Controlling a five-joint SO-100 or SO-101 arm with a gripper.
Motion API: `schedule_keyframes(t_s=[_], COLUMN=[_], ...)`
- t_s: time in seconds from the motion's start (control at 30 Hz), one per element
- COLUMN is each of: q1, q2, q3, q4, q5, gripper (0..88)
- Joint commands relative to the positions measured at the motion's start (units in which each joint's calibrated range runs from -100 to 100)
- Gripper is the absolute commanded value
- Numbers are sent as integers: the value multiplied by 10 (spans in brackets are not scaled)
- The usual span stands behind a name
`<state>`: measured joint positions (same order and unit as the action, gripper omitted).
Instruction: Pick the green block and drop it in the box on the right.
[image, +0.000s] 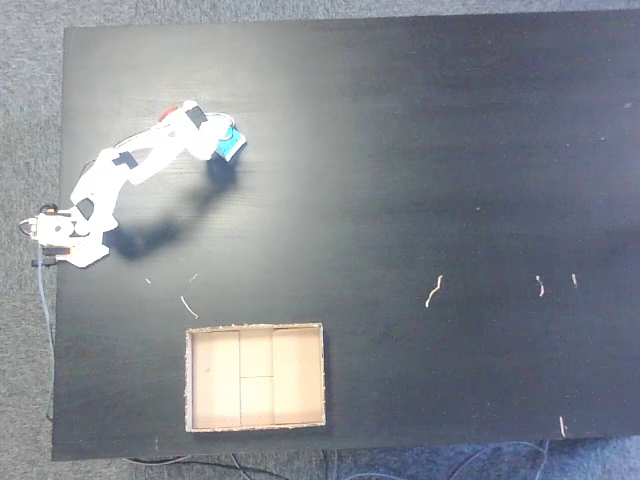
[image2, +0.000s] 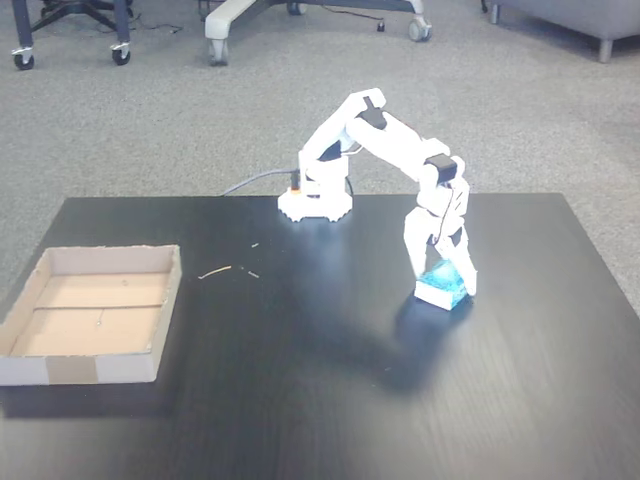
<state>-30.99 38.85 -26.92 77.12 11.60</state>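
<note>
- The box (image: 256, 429), a shallow rectangular tray of tan cardboard with low, rough-edged walls, holds nothing; its pale brown floor shows flap seams that divide it into panels.
- In a fixed view from the side, the box (image2: 100, 368) sits at the left of the table, a strip of brown tape on its near wall, its floor bare.
- The green block (image: 231, 147) is a small teal rectangular piece with a whitish lower edge, far smaller than the box and well apart from it.
- Seen from the side, the green block (image2: 443, 286) rests on the table, tilted a little, between the two white fingers of the gripper (image2: 444, 283).
- The fingers straddle the block, set wide and close on either side of it; whether they press it I cannot tell.
- From above, the gripper (image: 228, 143) points toward the table's middle, with the block at its tip.
- The table (image: 450, 150) is flat and black with a faint wood grain and a dull sheen.
- A few thin pale scraps (image: 432, 291) lie scattered on it.
- The arm (image2: 390, 140) is smooth white plastic with black joints, on a base at the table's edge.
- Grey carpet (image2: 150, 130) surrounds the table.
</note>
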Motion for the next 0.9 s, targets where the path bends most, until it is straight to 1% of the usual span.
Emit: schedule_keyframes(t_s=[0.0, 0.13, 0.2, 0.27, 0.33, 0.37, 0.47, 0.53, 0.57, 0.63, 0.67, 0.7, 0.73, 0.83, 0.87], q1=[5, 12, 39, 93, 180, 242, 461, 603, 661, 735, 754, 768, 776, 780, 774], q2=[5, -43, -143, -284, -419, -482, -598, -638, -648, -582, -529, -452, -369, -98, -36], q3=[-13, 34, 91, 150, 166, 166, 163, 233, 295, 338, 323, 257, 166, -180, -238], q4=[-10, -31, -51, -69, -73, -79, -152, -247, -325, -452, -481, -469, -434, -286, -271], q5=[3, -2, -9, -8, 4, 8, 8, 7, 6, 11, 18, 25, 29, 40, 44], gripper=[318, 273, 269, 268, 272, 273, 265, 277, 279, 279, 280, 280, 279, 276, 275])
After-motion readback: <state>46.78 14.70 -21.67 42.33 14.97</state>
